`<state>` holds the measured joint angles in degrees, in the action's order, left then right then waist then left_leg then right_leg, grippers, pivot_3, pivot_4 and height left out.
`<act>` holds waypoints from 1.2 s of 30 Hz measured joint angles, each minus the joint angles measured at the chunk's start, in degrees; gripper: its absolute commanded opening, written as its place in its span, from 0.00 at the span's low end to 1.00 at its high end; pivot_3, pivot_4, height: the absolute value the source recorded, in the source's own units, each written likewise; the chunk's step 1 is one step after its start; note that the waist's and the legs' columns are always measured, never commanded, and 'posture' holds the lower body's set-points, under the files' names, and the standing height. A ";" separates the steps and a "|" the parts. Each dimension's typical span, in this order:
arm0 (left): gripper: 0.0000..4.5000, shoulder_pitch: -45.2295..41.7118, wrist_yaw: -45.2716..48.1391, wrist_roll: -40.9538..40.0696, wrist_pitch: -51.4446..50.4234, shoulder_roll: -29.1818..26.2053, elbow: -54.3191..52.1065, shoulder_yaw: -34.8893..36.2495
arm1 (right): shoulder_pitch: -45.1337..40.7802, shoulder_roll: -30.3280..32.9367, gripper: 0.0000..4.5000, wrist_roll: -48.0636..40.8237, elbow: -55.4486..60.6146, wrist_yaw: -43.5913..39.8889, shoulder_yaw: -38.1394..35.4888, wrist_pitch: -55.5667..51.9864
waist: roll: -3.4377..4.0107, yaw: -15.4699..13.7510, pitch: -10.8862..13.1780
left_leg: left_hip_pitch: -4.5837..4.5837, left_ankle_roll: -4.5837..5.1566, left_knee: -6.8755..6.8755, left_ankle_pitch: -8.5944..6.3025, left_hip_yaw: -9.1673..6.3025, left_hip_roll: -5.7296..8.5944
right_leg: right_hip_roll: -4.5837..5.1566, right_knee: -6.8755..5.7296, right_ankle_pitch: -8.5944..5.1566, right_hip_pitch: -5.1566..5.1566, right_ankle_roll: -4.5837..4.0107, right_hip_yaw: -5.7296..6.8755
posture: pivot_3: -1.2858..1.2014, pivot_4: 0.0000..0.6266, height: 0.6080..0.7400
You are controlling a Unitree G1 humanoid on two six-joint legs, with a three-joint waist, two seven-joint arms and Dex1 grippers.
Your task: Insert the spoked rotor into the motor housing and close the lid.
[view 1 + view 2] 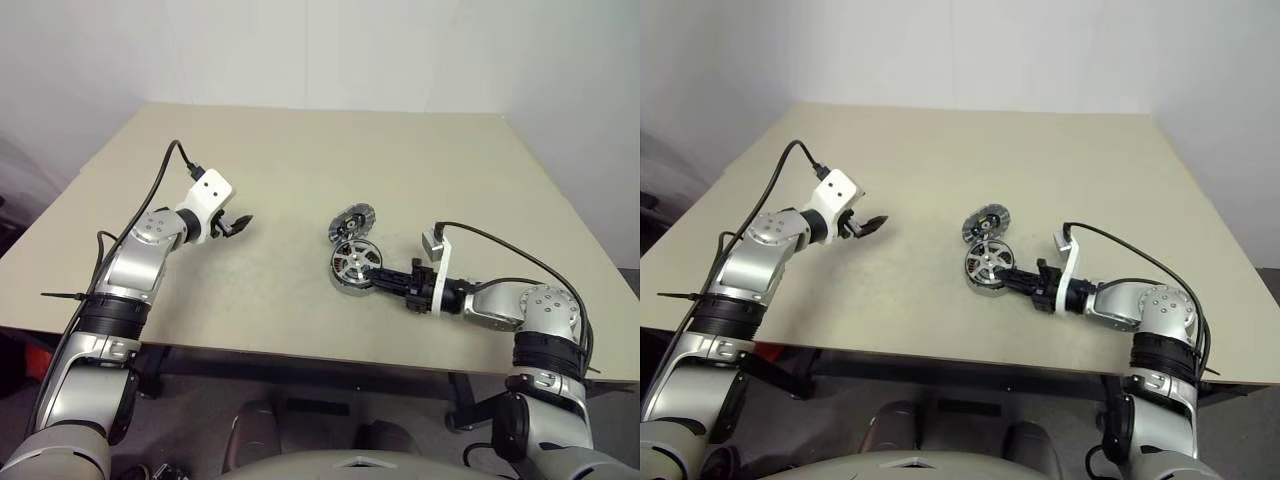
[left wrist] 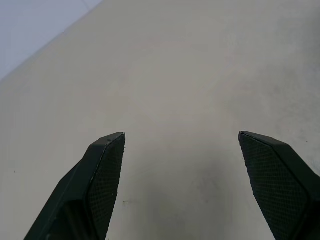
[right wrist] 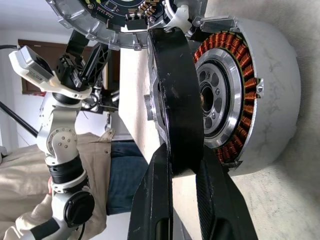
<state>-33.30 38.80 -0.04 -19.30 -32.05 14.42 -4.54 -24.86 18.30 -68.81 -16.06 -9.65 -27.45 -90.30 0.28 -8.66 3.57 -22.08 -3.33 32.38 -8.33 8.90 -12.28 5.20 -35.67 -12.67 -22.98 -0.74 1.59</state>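
We recorded the scene from the robot's left to its right. The table (image 1: 300, 150) presented a flat, matte beige surface with a faint speckled grain.

Left gripper (image 1: 236, 225): it hovered over bare tabletop, well apart from the parts. In the left wrist view its two black fingers (image 2: 102, 185) stood wide apart with nothing between them; the inner pads carried a fine knurled texture and tapered to angled tips.

Centre of the table: the lid (image 1: 351, 220) — a round, silver-rimmed disc with small electronic components on its face — stood tilted on edge, just beside the other two parts.

Next to it we noted the spoked rotor (image 1: 354, 265), a thick ring with a black outer band and a pale metallic spoked face. The right wrist view showed the rotor's black rim (image 3: 175, 100) pinched between the two fingers of the right gripper (image 1: 380, 279), so that gripper was clamped on the rotor.

The motor housing (image 3: 250, 95) lay on the table directly against the rotor — a short round shell of pale, mottled metal, lined with a ring of reddish copper windings around a silver hub with round holes. The rotor's face stood against the housing's open side; we could not tell whether it was seated.
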 measured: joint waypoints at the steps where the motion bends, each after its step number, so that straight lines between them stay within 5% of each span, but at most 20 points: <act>1: 0.85 0.00 -0.06 0.00 0.00 0.00 0.00 0.00 | 0.00 -0.08 0.15 0.13 0.00 0.00 -0.11 -0.02 | 0.00 0.00 0.00 | 0.00 0.00 0.00 0.00 0.00 0.00 | 0.00 0.00 0.00 0.00 0.00 0.00 | 0.52 0.00 1.00; 8: 0.85 -0.06 -0.11 0.00 0.02 -0.14 0.03 0.00 | -0.05 -0.38 0.65 0.22 2.17 -1.59 -0.37 -0.02 | -0.01 0.00 -0.02 | 0.13 -0.01 0.00 0.00 0.00 0.00 | 0.00 0.00 -0.03 0.13 0.06 0.00 | 0.52 0.00 1.00; 24: 0.85 -0.04 -0.29 -0.03 0.03 -0.17 0.07 0.08 | 5.98 8.42 0.65 1.11 8.29 -10.76 -0.27 -0.62 | -0.02 -0.13 -0.02 | 0.06 -0.01 0.00 0.00 -0.02 0.01 | 0.00 0.05 -0.01 0.14 0.03 0.00 | 0.52 0.00 1.00; 32: 0.85 -0.83 -0.28 0.02 0.28 0.21 0.92 0.05 | 6.31 13.65 0.65 14.18 14.79 -21.11 11.54 18.17 | -0.02 0.05 -0.02 | 0.17 -0.05 0.02 0.03 -0.02 -0.04 | -0.02 -0.04 -0.20 0.15 0.37 0.01 | 0.52 0.00 1.00; 36: 0.85 -1.95 -0.28 0.22 0.83 0.78 2.07 -0.09 | 2.62 12.18 0.44 26.37 12.23 -21.95 20.82 31.32 | -0.03 0.09 -0.02 | 0.09 -0.05 0.11 0.03 -0.02 -0.03 | -0.01 -0.05 -0.02 0.13 0.06 0.00 | 0.52 0.00 1.00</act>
<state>-35.24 38.52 0.18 -18.47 -31.27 16.48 -4.63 -22.25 30.48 -42.44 -3.83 -31.61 -6.63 -58.98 0.26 -8.57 3.54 -22.00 -3.38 32.49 -8.29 8.88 -12.31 5.19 -35.72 -12.69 -22.85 -0.68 1.60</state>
